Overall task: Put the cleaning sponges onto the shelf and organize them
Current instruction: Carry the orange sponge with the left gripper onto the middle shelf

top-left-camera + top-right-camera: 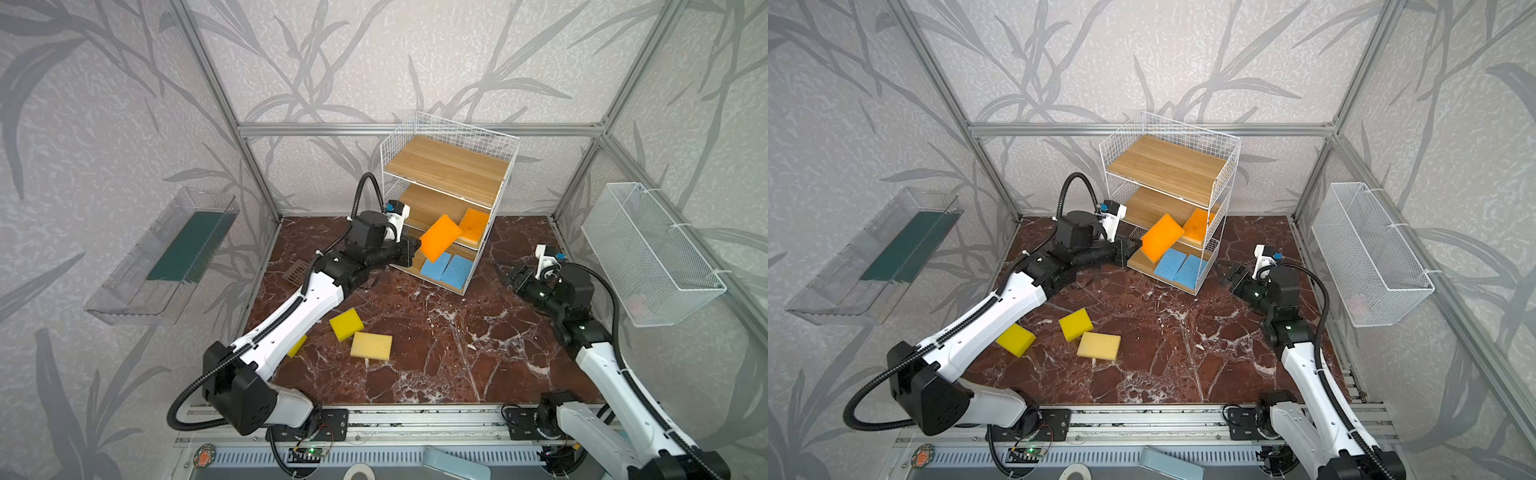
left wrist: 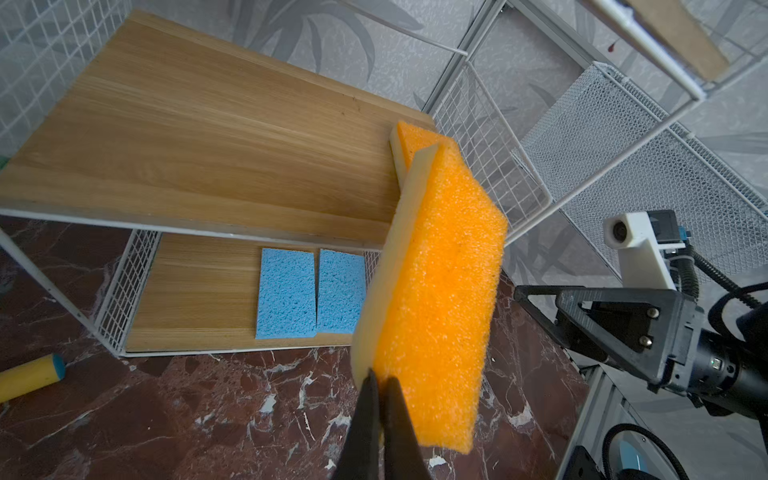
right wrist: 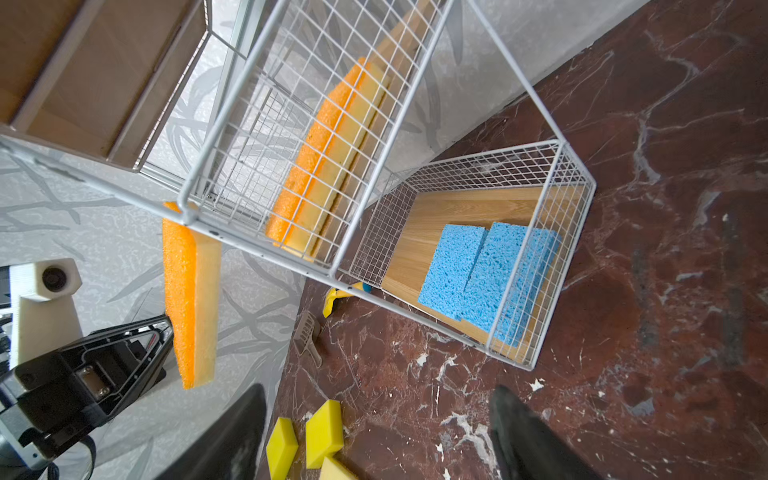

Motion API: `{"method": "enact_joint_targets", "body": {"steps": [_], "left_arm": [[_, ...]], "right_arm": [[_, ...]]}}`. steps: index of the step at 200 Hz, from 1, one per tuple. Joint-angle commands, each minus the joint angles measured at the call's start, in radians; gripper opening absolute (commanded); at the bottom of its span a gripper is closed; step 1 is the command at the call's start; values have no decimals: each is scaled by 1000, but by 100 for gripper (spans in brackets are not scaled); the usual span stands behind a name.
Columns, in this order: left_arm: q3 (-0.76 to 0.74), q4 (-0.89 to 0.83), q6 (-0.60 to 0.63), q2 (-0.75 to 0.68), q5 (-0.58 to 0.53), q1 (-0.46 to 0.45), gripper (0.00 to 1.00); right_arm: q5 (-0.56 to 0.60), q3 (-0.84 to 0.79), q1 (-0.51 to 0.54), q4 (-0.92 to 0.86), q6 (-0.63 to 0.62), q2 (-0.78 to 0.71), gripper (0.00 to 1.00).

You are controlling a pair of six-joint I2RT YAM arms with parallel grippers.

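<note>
Orange sponge (image 2: pixel 436 291), clenched by its corner in left claw (image 2: pixel 380 378), could be snagged on seemingly close shelf (image 1: pixel 446 166) wire; right claw (image 1: pixel 512 277) is held wide, empty.

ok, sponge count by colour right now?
Light blue foam sponges: 2
Orange foam sponges: 2
Bright yellow foam sponges: 2
Pale yellow foam sponge: 1
Total: 7

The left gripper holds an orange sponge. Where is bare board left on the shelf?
The top board is wholly bare. The middle board is free left of the orange sponge at its right wire side. The bottom board is free left of the two blue sponges. Those right ends are crowded.
</note>
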Motion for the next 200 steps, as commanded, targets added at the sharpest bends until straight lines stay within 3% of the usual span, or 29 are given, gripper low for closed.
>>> {"method": "enact_joint_targets", "body": {"steps": [1, 112, 200], "left_arm": [[41, -14, 1, 28, 1, 11, 0], [82, 155, -122, 124, -63, 23, 0], [207, 138, -122, 237, -98, 25, 0]], "right_arm": [[9, 29, -11, 42, 10, 6, 83], [-28, -24, -33, 134, 36, 78, 83], [-49, -39, -35, 185, 62, 109, 83]]}}
